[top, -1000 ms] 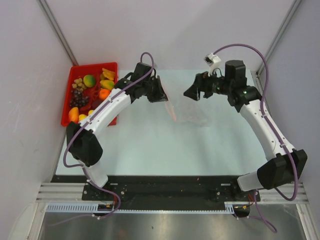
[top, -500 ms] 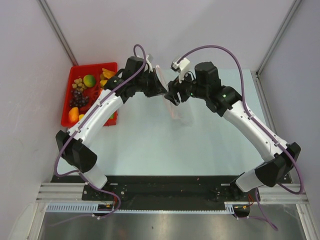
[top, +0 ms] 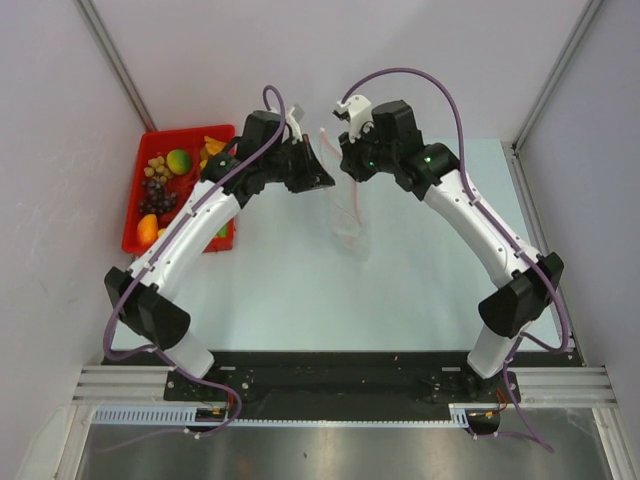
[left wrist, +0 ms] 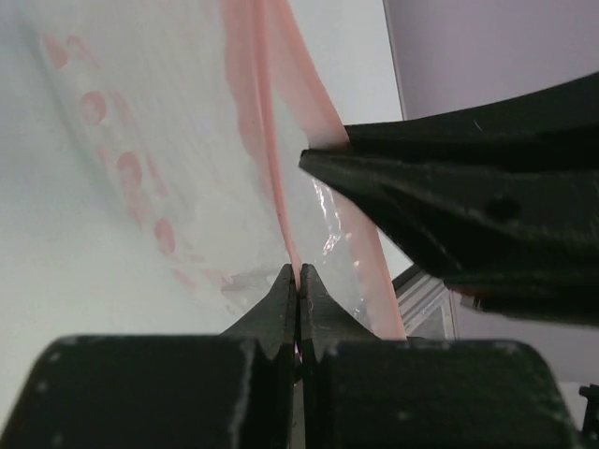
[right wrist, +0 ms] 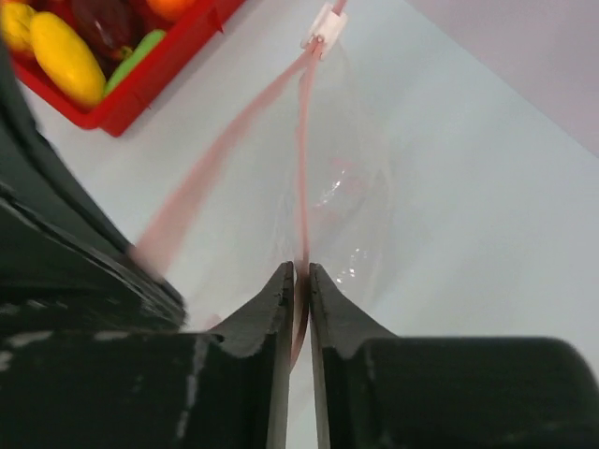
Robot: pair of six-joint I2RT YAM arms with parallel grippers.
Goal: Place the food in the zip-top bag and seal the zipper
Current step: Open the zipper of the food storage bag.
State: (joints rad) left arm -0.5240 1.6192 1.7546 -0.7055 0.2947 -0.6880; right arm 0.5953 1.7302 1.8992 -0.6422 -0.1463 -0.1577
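Zip-top bag point(top: 352, 222): lifted off the table point(top: 300, 290), hanging near the centre between the two grippers, clear film with pink dots sagging below the held edge.

Far left: red tray point(top: 131, 228) flat on the table, well apart from the bag, holding the food point(top: 179, 160), namely a green-orange fruit, a dark grape bunch point(top: 155, 190), and orange and yellow pieces.

Next: left gripper point(left wrist: 298, 277), jaws pressed fully together, pinching one side of the zipper point(left wrist: 273, 159) at the very tips.

Just to its right: right gripper point(right wrist: 301, 271), jaws almost touching with only a sliver of gap, clamped on the other side of the same pink strip.

Between them: bag mouth parted, its two strip sides meeting at a pale slider tab point(right wrist: 323, 28) at the far end.
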